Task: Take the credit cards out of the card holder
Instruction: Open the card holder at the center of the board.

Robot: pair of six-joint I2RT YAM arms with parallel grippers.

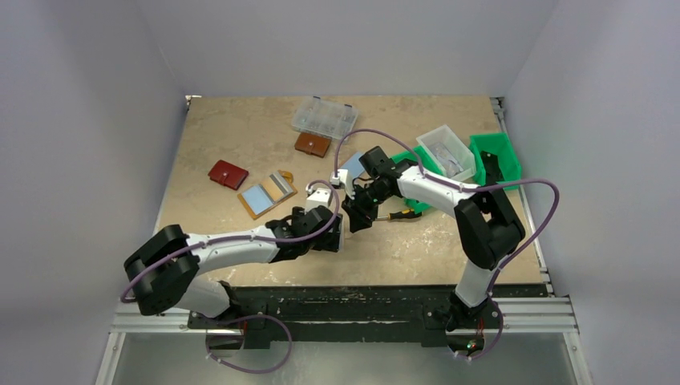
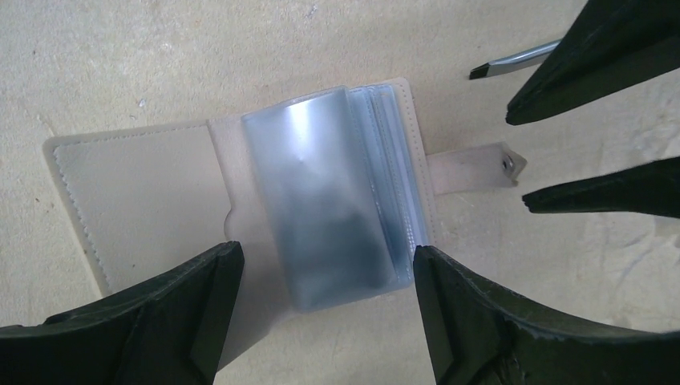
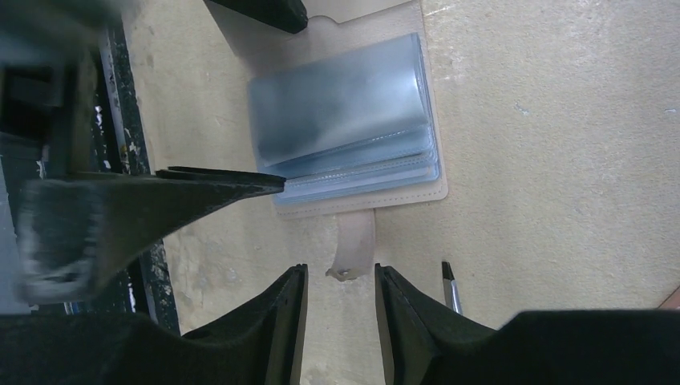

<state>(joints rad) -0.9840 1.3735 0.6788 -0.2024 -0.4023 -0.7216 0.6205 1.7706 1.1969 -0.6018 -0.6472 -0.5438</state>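
Note:
The card holder lies open and flat on the table, pale beige, with a stack of cloudy blue plastic sleeves on its right half. My left gripper hangs open over it, one finger on each side of the sleeves' near edge, holding nothing. My right gripper is open with the end of the snap tab lying loose between its fingertips. I cannot tell whether credit cards sit inside the sleeves. In the top view both grippers meet mid-table and hide the holder.
A screwdriver lies just right of the grippers. A red wallet, a brown wallet and an open tan wallet lie to the left and behind. A clear organiser box, a white bin and green bins stand at the back.

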